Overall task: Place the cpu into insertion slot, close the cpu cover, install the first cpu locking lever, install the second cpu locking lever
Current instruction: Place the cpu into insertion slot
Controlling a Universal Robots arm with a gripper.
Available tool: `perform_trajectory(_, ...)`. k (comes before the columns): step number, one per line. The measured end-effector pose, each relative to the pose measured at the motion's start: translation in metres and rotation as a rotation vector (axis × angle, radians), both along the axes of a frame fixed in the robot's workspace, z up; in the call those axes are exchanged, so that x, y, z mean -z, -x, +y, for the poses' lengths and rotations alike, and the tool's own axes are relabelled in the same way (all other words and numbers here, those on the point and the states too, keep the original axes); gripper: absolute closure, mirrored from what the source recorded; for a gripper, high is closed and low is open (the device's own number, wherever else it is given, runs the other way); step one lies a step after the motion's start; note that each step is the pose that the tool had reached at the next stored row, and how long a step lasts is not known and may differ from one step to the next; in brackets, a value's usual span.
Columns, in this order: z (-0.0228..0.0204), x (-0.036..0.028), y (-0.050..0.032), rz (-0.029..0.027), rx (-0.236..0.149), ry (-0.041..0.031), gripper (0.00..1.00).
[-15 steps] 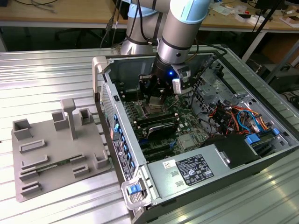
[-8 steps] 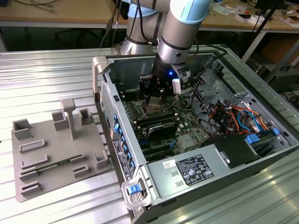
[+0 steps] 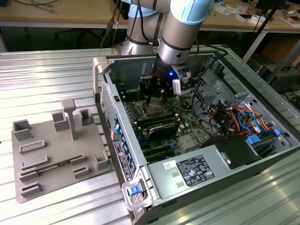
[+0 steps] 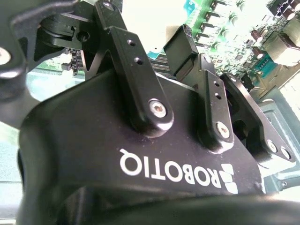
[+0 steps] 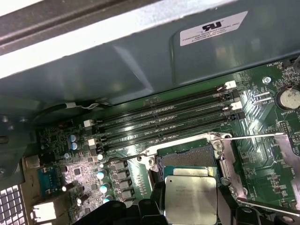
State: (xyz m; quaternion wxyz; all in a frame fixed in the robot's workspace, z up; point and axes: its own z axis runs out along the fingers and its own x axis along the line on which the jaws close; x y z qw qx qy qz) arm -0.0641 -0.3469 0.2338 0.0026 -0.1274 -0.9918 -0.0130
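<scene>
My gripper (image 3: 157, 97) reaches down into the open computer case (image 3: 123, 154), just above the insertion slot (image 3: 153, 111). In the first wrist view the cpu (image 5: 191, 199), a square chip with a dull silver top, sits between two black fingers (image 5: 157, 199) of the gripper (image 5: 191, 206), which is shut on its edges. The chip hangs close over one edge of the insertion slot (image 5: 187, 158), whose dark pinned centre shows beyond it. The cpu cover (image 5: 233, 176) stands swung open beside the slot. A thin wire lever (image 5: 253, 136) is raised.
Long black memory slots (image 5: 164, 117) run beside the socket, with the case wall (image 5: 140, 70) close behind them. In the exterior view a power supply (image 3: 197, 171) and coloured cables (image 3: 234, 117) lie to the right. A grey fixture plate (image 3: 56, 150) rests on the table to the left.
</scene>
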Motion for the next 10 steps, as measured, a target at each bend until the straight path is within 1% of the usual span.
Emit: perform_trajectory(10,0.0000,0.0004,0.0000,0.0000,0.006,0.0000,0.45)
